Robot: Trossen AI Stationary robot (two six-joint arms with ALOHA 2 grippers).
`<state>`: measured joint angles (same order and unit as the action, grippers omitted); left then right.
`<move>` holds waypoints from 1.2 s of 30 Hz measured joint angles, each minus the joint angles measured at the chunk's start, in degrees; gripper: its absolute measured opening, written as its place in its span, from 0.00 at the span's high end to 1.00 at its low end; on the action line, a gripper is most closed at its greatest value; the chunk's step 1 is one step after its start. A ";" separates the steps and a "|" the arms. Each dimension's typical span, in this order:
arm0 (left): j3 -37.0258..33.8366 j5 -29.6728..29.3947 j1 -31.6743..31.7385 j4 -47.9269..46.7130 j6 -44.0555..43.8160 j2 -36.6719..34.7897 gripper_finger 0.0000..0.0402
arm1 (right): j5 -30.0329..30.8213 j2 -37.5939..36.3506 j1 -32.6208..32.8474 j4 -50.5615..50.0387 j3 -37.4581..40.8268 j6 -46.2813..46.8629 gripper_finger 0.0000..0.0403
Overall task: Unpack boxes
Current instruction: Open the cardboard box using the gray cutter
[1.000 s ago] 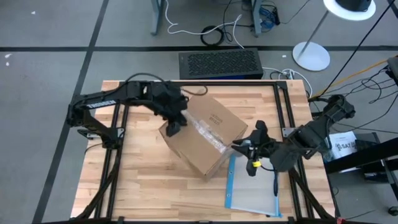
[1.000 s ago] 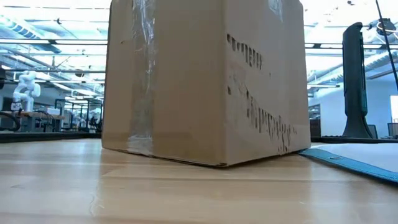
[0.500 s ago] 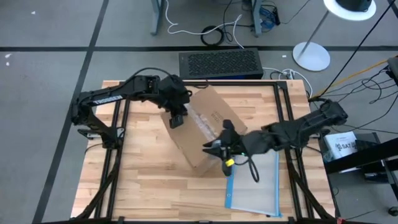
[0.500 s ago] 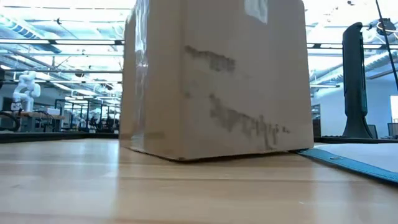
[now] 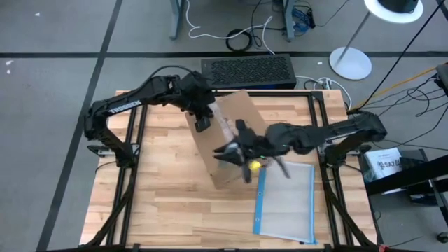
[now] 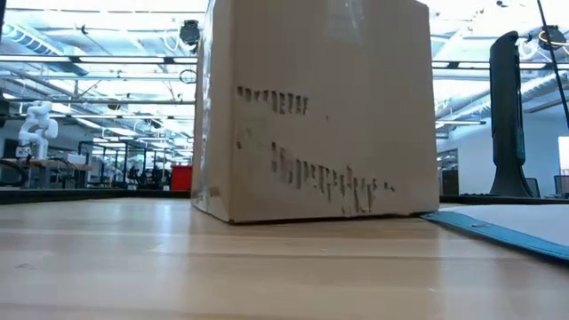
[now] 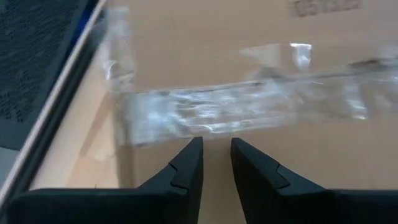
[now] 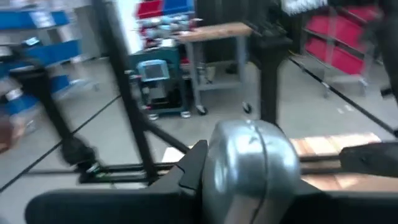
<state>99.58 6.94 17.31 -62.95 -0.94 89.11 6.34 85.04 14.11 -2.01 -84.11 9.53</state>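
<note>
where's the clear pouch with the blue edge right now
In the high view the clear plastic pouch with a blue edge lies flat on the wooden table's right half, beside the brown cardboard box.

box [image 5: 227, 143] mid-table blocks passage, pouch [image 5: 287, 203] beside, bare wood [image 5: 161, 203] near front

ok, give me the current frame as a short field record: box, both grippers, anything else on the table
box: plain brown corrugated cardboard carton with clear tape strips, upright on the wooden table, near its centre
left gripper: over the carton's far-left top edge, fingers nearly closed above the tape
right gripper: reached across over the carton top; holds a rounded silver tool
pouch: clear plastic pouch with blue edge, flat on the table, right of the carton
off table: black grille-topped unit beyond the far edge
</note>
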 joint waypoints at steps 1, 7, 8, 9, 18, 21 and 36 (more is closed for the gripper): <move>0.19 0.50 -0.98 -0.04 -0.22 -0.59 0.78 | 0.34 -1.20 0.66 -1.69 -0.38 -1.51 0.85; 0.38 -1.04 -7.03 -0.04 -1.09 -0.69 0.78 | 8.70 -7.57 3.14 -11.30 -0.47 -8.05 0.85; 0.38 -2.45 -7.77 -0.05 -0.65 -0.49 0.78 | 8.66 -8.42 3.16 -12.15 -0.47 -8.36 0.85; 0.38 -3.47 -8.35 -0.09 -0.26 -0.33 0.78 | 8.42 -9.17 3.21 -13.32 -0.49 -8.62 0.85; 0.74 -1.44 -8.95 1.09 -3.11 3.05 0.78 | 4.14 -10.01 3.60 -10.70 2.86 -12.33 0.85; 0.79 -1.01 -9.04 0.87 -3.13 3.29 0.78 | 4.08 -10.17 3.71 -9.12 6.07 -12.72 0.85; 0.68 3.26 -6.50 -0.14 -3.34 3.40 0.78 | -2.61 -21.95 4.17 27.84 31.63 -14.80 0.85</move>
<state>100.27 10.20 10.81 -63.09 -4.27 92.51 3.73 63.09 18.29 25.83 -52.48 -5.28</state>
